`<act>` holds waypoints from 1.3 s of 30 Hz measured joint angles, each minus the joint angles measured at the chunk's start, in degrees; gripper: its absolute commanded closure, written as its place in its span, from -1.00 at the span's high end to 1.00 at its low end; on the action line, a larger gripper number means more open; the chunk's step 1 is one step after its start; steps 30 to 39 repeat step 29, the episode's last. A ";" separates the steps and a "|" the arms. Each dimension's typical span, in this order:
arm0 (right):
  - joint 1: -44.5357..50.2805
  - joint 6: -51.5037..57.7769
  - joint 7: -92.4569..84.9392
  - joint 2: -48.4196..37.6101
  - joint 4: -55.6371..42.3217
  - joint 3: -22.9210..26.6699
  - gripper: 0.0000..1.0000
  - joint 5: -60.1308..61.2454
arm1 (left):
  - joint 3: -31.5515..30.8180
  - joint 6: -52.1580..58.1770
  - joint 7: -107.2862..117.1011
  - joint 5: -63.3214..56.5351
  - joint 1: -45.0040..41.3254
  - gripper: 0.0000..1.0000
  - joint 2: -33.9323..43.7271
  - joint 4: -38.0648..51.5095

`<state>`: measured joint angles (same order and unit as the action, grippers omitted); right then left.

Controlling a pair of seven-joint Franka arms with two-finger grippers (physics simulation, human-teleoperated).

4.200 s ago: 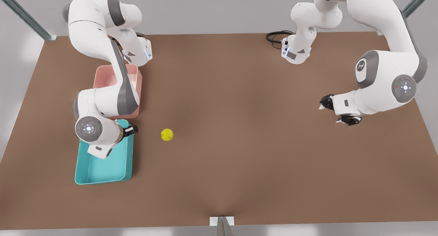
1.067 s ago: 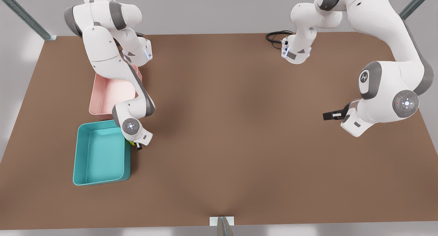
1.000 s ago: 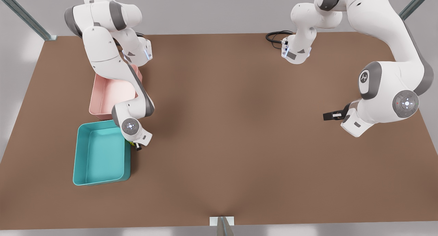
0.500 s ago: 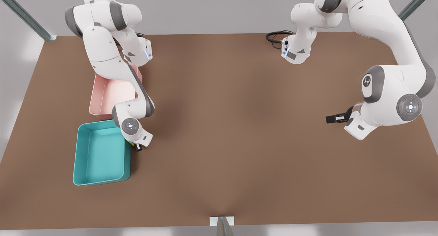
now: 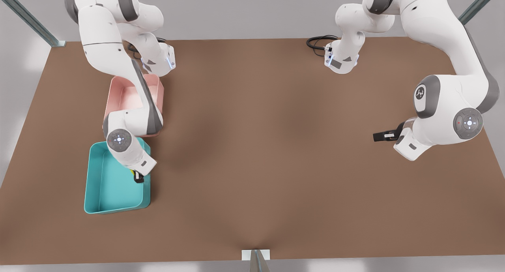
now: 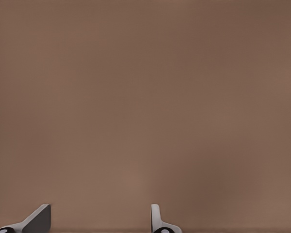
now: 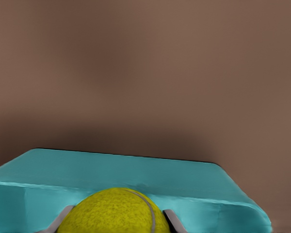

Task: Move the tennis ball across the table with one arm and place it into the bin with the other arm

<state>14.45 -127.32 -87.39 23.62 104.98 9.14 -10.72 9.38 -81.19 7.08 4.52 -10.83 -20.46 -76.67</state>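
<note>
Since half a second ago the right claw (image 5: 137, 177), clamped on the tennis ball (image 7: 112, 212), has been carried over the bin (image 5: 98, 193). Release is next. The left claw (image 6: 99, 218), spread, waits far across the desk (image 5: 268, 145).

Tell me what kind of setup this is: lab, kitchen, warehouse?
Likely a simulated robot test bench, not a lived-in room: two white arms over a bare brown table, plain grey backdrop with metal frame struts, and two sorting trays, teal bin and pink tray.

Front cam high, looking down on whole table (image 5: 276, 165). Right wrist close over bin (image 7: 136, 174); left wrist on bare table.
</note>
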 measured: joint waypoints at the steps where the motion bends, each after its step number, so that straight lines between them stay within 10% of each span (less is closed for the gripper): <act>1: -0.33 0.51 -0.11 -0.07 -0.01 2.18 0.07 0.05 | 0.00 0.01 -0.01 0.00 0.01 1.00 0.00 0.00; 2: -0.62 0.82 -0.21 0.17 -0.02 3.81 0.08 0.09 | 0.01 0.01 -0.02 0.00 0.02 1.00 0.00 0.00; 3: -0.75 1.02 -0.31 0.62 -0.02 4.74 0.90 0.10 | 0.01 0.02 -0.03 0.00 0.02 1.00 0.00 0.00; 4: -0.76 1.08 -0.39 0.99 -0.01 5.18 1.00 0.06 | 0.01 0.02 -0.04 0.01 0.02 1.00 0.00 0.00; 20: 2.17 24.48 33.26 -5.20 -19.76 -3.24 1.00 8.11 | -0.03 0.09 -0.15 -0.19 -0.04 1.00 0.17 0.04; 25: -0.87 31.88 48.65 -19.19 -14.16 -4.14 1.00 7.69 | -0.05 0.10 -0.17 -0.19 -0.05 1.00 0.14 0.02; 39: -3.06 35.16 58.17 -20.52 -13.62 -4.09 1.00 7.74 | -0.04 0.16 -0.19 -0.18 0.02 1.00 0.09 0.01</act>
